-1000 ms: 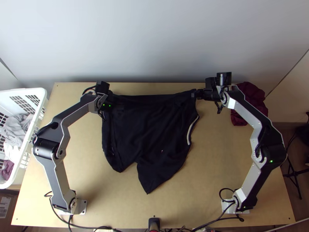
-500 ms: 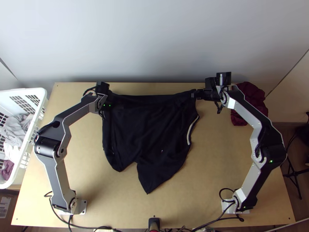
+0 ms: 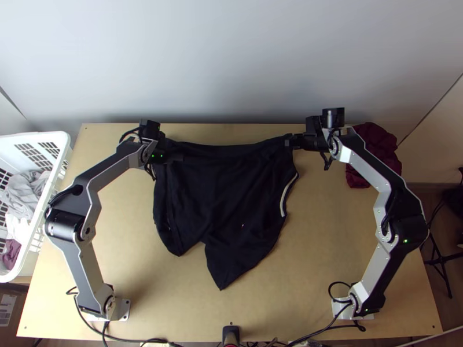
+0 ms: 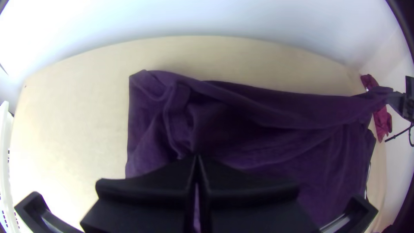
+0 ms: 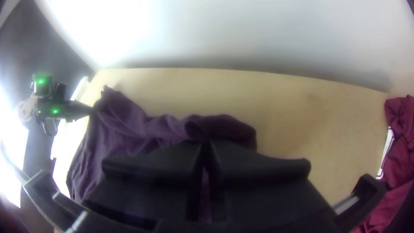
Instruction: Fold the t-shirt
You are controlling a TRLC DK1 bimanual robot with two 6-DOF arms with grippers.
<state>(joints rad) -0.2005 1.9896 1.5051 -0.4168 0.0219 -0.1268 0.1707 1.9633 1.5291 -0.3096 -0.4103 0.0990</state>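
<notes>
The left gripper (image 4: 196, 157) has slid outward a bit. It and the right gripper (image 5: 207, 143) pinch the t-shirt (image 3: 220, 196) near its far edge, likely to pull it flat.

- Hidden from the top view at ten o'clock, beneath left gripper (image 3: 178, 157): part of t-shirt (image 3: 217, 196)
- Cut off there at nine o'clock: white basket (image 3: 65, 141)

A pale, smooth wall (image 3: 231, 63) is rising behind a light wooden table (image 3: 335, 260), bright light glaring on its left part. To the right, dark metal legs (image 3: 443, 276) are standing on a brown floor (image 3: 457, 292).
</notes>
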